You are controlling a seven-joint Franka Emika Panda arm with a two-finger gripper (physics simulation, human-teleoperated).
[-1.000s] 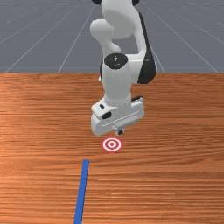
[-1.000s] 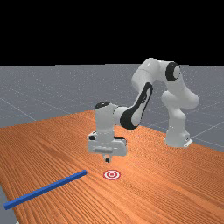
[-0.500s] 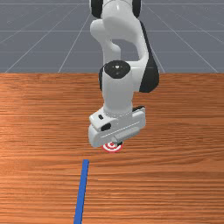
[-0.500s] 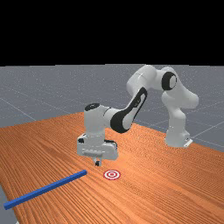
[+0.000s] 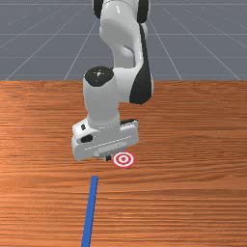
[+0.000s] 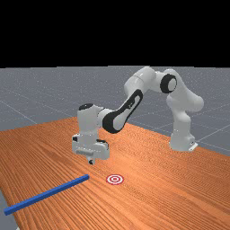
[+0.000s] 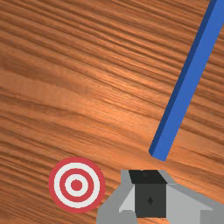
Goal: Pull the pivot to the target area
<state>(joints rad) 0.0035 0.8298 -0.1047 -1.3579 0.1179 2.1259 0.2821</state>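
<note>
Blue bar (image 5: 89, 212) flat on the desk (image 5: 193, 202), off the target (image 5: 123, 159) and untouched.
Lying beyond the target as seen from the arm, a little toward the front view's left; probably set apart so as to need a pull back toward the arm. Long axis running away from the arm, with one end pointing back near the rings and, in the far view, slanting down to the left. Above the desk, near that end, fingers (image 7: 150, 194) closed together with nothing between them; raised, it seems, to pass over without a knock, and closed to drag rather than grip.
</note>
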